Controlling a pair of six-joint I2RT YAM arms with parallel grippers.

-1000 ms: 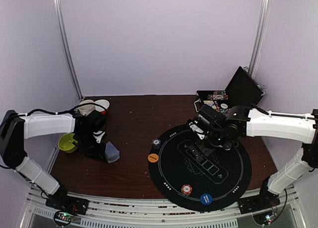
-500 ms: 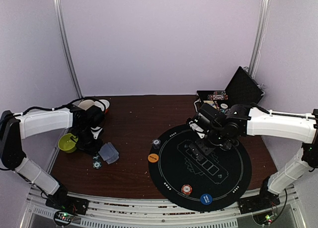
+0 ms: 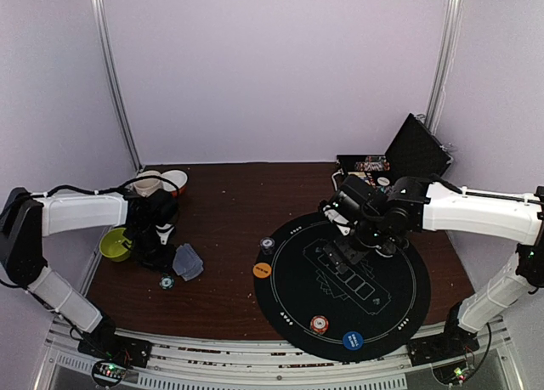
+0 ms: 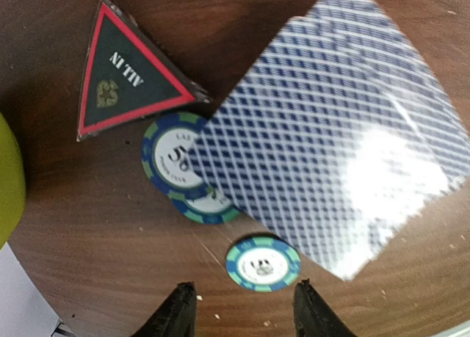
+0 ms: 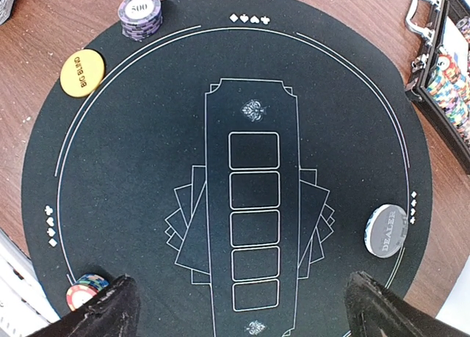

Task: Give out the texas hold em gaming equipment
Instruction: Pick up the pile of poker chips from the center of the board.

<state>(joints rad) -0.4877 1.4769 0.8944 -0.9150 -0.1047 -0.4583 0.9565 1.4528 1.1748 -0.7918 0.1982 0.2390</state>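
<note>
Left jaws spread and empty just by a lone green chip [image 4: 263, 262] on the tabletop [image 4: 88, 234] beside the blue-backed cards [image 4: 330, 124], right jaws gaping over the black mat [image 5: 139, 131], and a sloppy pinch could skid that chip under the cards!

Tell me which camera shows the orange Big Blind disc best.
Right wrist: the orange disc is large, its lettering readable. Top external shows it only as a small orange dot; left wrist misses it.

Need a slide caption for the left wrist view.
Left end effector open near a green-blue chip, beside blue-backed cards, two overlapping chips and an ALL IN triangle.
</note>
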